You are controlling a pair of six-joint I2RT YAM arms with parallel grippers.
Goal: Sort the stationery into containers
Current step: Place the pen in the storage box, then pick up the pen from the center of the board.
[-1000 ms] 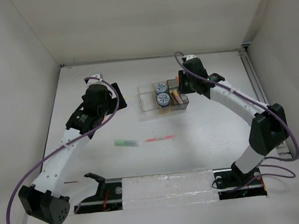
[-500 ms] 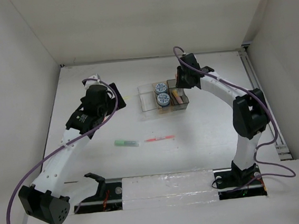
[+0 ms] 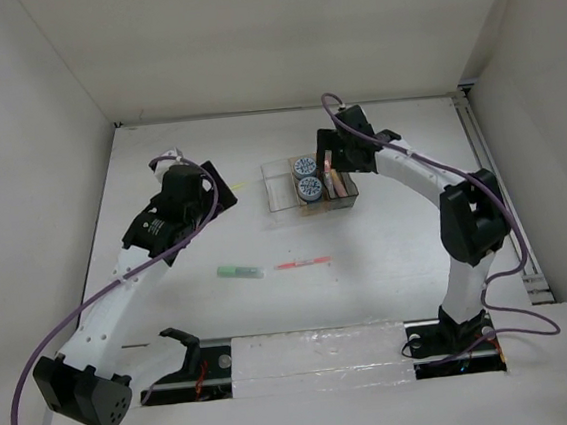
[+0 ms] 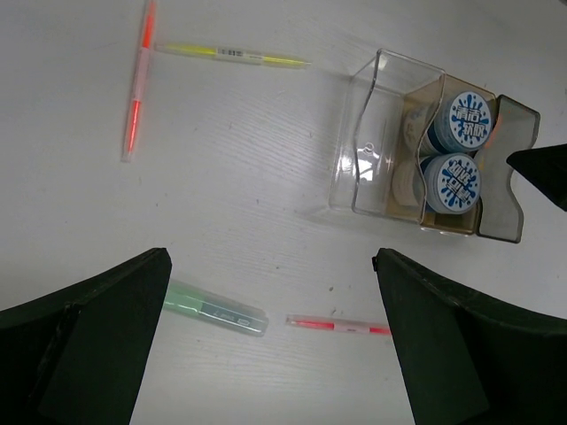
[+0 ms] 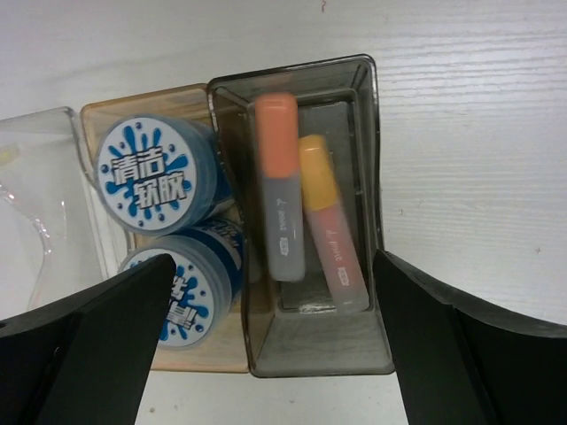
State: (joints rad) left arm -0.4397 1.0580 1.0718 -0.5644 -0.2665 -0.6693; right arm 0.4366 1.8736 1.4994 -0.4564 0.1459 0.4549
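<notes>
- The left end effector (image 4: 270, 266) hangs released, with its fingers wide apart and nothing between them. The right end effector (image 5: 275, 261) is also released and empty, above the smoky grey bin (image 5: 372, 177).
- That bin holds two markers (image 5: 282, 186). The amber bin (image 5: 106, 111) beside it holds both tubs (image 5: 146, 173), and the clear bin (image 4: 376, 133) appears empty.
- Four items lie loose on the table (image 3: 399, 262): a green marker (image 4: 215, 307), a red pen (image 4: 338, 325), an orange pen (image 4: 137, 84) and a yellow-green pen (image 4: 232, 55).
- The left arm is clearly the nearer one to all but the red pen.
- In my judgement the green marker is the likely next pick. It lies toward the arm bases from the left end effector, a little to its right.
- Its long axis runs almost left to right, nearly parallel to the near table edge.
- There is open room all around the marker. The red pen is near its right end but apart from it, and the bins and walls are well apart.
- The orange and yellow-green pens form a T and seem to touch.
</notes>
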